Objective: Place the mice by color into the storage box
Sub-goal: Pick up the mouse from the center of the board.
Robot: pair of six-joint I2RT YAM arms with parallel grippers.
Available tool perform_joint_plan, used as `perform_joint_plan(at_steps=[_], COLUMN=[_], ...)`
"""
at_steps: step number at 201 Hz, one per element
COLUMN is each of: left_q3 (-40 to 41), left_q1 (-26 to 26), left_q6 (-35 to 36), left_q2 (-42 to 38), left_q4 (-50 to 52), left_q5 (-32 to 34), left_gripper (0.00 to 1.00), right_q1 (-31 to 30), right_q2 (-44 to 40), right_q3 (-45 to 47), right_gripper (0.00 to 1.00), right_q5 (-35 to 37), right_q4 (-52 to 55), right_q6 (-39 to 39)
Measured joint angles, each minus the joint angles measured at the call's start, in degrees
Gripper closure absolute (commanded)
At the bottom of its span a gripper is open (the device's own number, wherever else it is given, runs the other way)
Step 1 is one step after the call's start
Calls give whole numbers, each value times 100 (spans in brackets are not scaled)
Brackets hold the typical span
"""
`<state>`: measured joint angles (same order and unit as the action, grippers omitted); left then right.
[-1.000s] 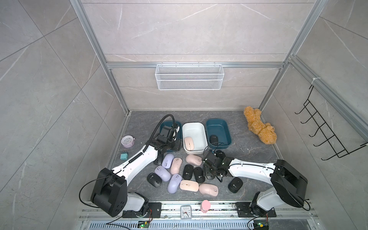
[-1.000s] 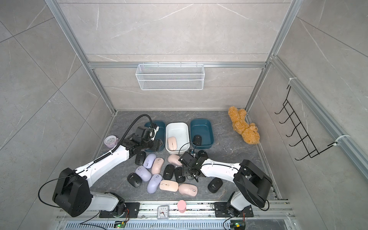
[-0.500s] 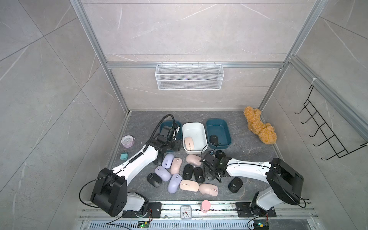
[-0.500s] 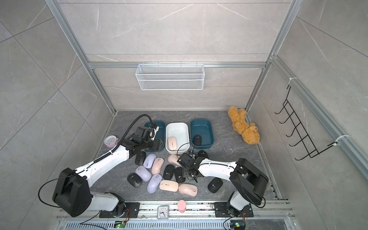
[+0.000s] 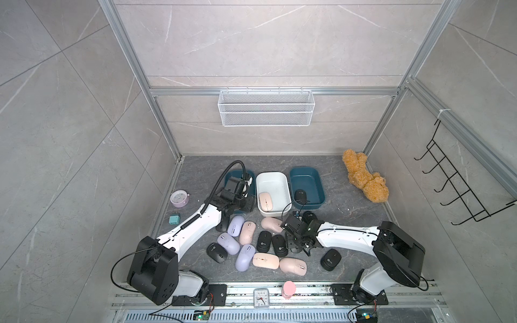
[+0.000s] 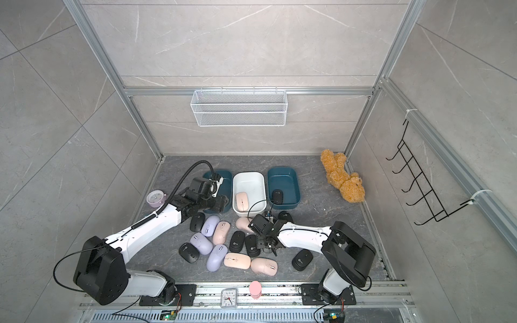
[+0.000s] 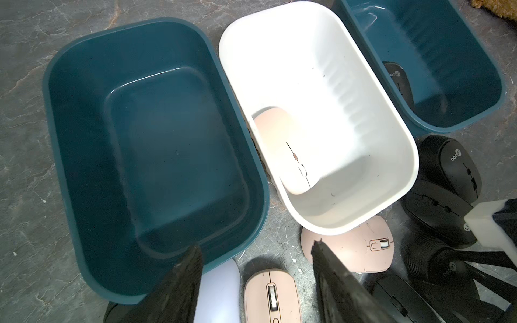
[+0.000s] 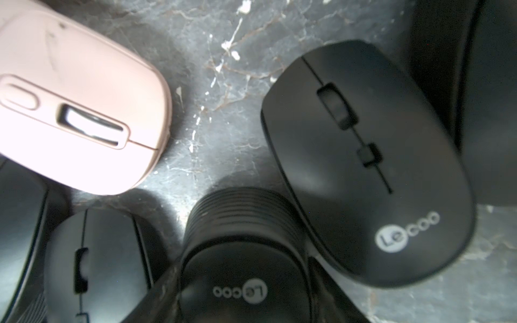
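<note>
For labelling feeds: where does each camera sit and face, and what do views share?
Top views: high front, facing down; left gripper, right gripper show.
Left wrist: faces the white box, own open fingers showing.
Right wrist: faces the floor, own fingers flanking a black mouse.
Shared: pink mouse in white box, top and left wrist.

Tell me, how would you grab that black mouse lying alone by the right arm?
Probably from straight above, pinching the lone black mouse across its two long sides. It lies flat, its domed back slopes away smoothly, and nothing crowds either side.
</note>
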<state>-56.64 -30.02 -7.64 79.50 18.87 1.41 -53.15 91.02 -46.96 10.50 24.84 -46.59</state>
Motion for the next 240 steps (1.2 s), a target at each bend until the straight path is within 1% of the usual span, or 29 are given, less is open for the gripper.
perform_joint_plan(at_steps=[33,140,190,240], left_q3=[-2,-2,0,0], left_q1=[0,0,0,0], left_q6=[13,13,13,15], left_q2=[0,-13,-92,-245], left_q4=[0,-2,-2,-2], left_q5=[-2,-2,-2,0], left_gripper=[35,35,35,35], right_q1=[0,0,48,549], right_q2=[-90,-990,-1182,-1244], right_q3=[0,-546,-1198,-1679], right_gripper=[43,43,43,43], right_q5=[2,223,599,820], right_q4=[157,833,1189,1294], right_q6=[2,55,490,1088])
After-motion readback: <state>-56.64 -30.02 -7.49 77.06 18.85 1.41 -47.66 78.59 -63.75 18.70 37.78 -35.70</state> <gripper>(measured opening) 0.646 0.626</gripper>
